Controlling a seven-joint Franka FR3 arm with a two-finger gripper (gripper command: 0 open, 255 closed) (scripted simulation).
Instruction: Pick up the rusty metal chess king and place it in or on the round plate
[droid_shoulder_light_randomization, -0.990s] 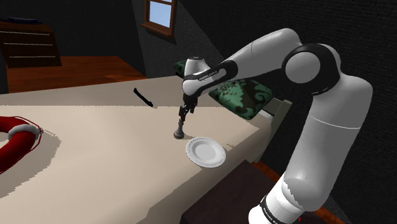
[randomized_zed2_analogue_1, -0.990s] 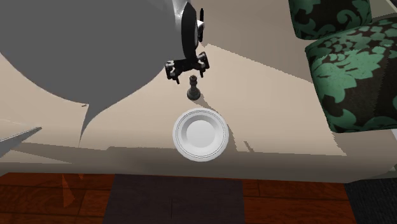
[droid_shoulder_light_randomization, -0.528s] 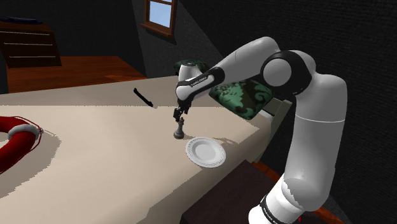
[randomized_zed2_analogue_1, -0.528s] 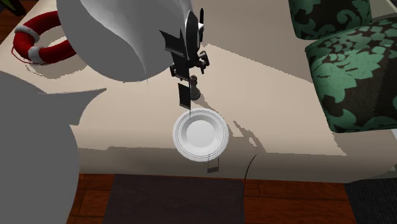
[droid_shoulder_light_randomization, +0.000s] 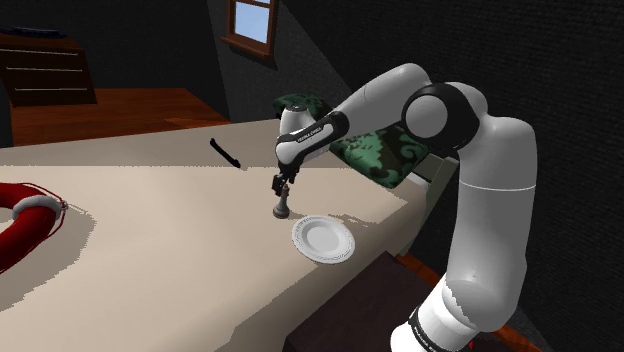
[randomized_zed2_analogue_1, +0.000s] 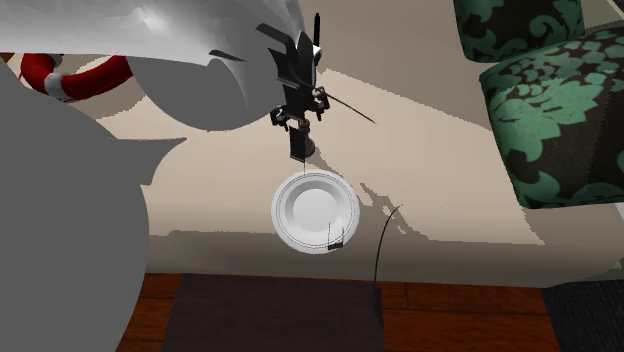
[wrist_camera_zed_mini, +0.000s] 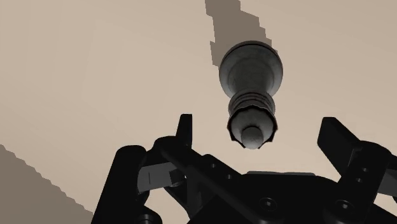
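Observation:
A dark grey chess king (droid_shoulder_light_randomization: 283, 207) stands upright on the beige tabletop (droid_shoulder_light_randomization: 150, 230), close to the white round plate (droid_shoulder_light_randomization: 304, 237) near the table's front edge. My black gripper (droid_shoulder_light_randomization: 284, 186) hangs straight over the king, open. In the wrist view the king (wrist_camera_zed_mini: 251, 79) rises between the two fingers (wrist_camera_zed_mini: 184, 132), which stand apart on either side of its top without touching it. In the second exterior view the king's base (randomized_zed2_analogue_1: 303, 149) shows just above the plate (randomized_zed2_analogue_1: 283, 214), under the gripper (randomized_zed2_analogue_1: 300, 122).
A red and white life ring (droid_shoulder_light_randomization: 25, 215) lies at the shoulder view's left. A thin black stick (droid_shoulder_light_randomization: 226, 152) lies farther back on the table. Green patterned cushions (droid_shoulder_light_randomization: 385, 150) sit behind the arm, and the table's edge runs just past the plate.
The arm has lowered and shifted slightly, bringing the open gripper from above the king down around its top. The king and the plate have not moved.

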